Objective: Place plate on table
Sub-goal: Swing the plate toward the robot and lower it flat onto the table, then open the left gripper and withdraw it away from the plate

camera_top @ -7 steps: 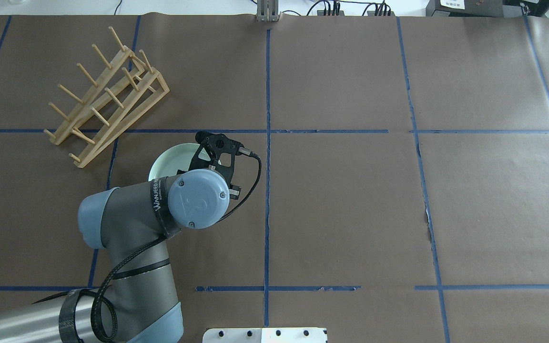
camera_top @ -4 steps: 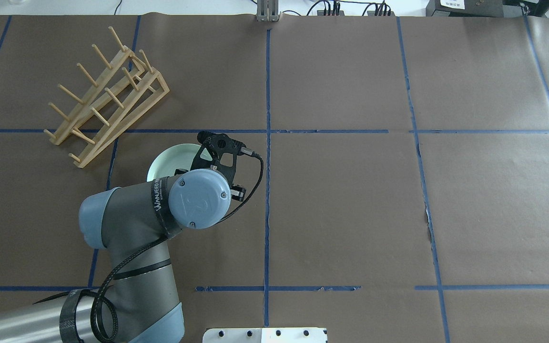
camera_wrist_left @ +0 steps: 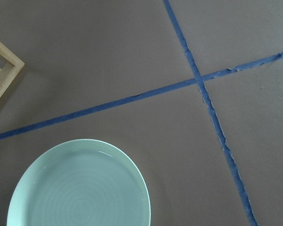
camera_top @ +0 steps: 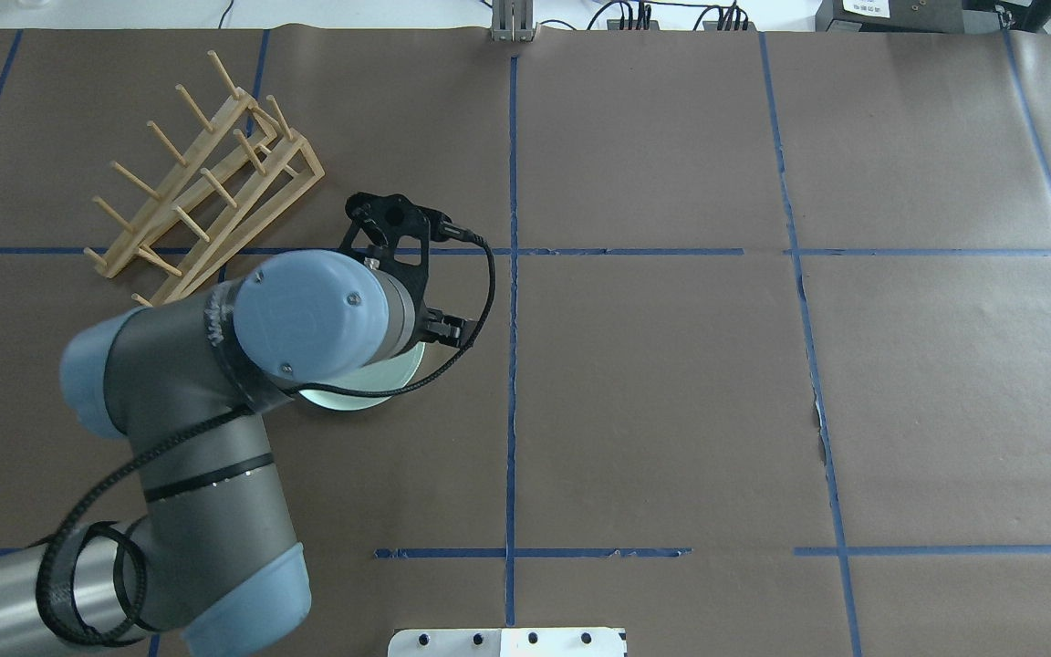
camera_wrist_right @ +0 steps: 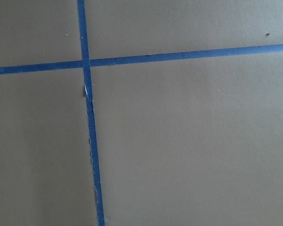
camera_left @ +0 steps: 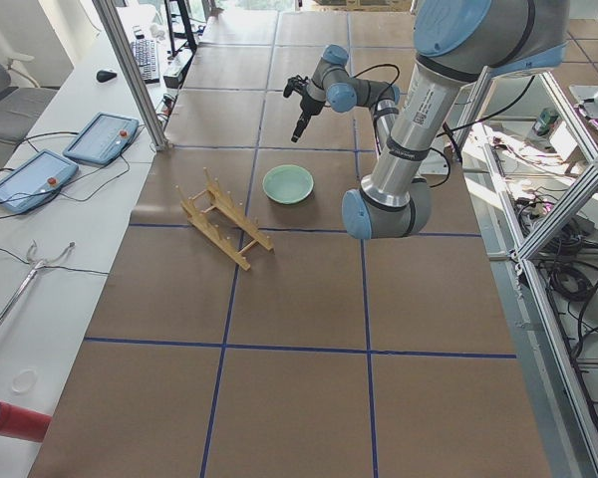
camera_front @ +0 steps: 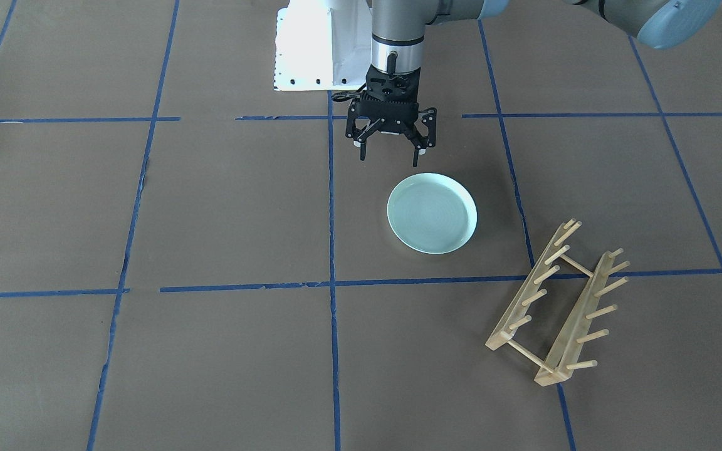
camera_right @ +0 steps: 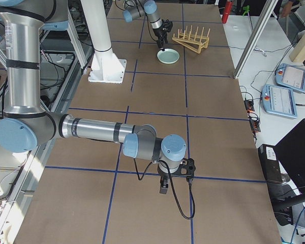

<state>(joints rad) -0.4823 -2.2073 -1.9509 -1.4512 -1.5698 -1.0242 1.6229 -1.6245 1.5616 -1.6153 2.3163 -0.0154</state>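
Observation:
The pale mint-green plate [camera_front: 432,213] lies flat on the brown-paper table [camera_front: 223,207], alone, with nothing touching it. My left gripper [camera_front: 391,158] hangs open and empty above the table, roughly over the plate's rim. The left wrist view shows the plate [camera_wrist_left: 80,188] below, at its lower left. In the overhead view my left arm hides most of the plate [camera_top: 370,391]. My right gripper [camera_right: 163,189] shows only in the exterior right view, low over the table far from the plate. I cannot tell whether it is open or shut.
The light wooden peg rack [camera_front: 555,304] stands empty on the table a little way from the plate, on the side away from the robot. Its corner shows in the left wrist view [camera_wrist_left: 2,75]. The robot's white base plate [camera_front: 311,47] is behind the gripper.
My left arm has risen. It now covers the plate's far part in the overhead view. The plate has stayed in place.

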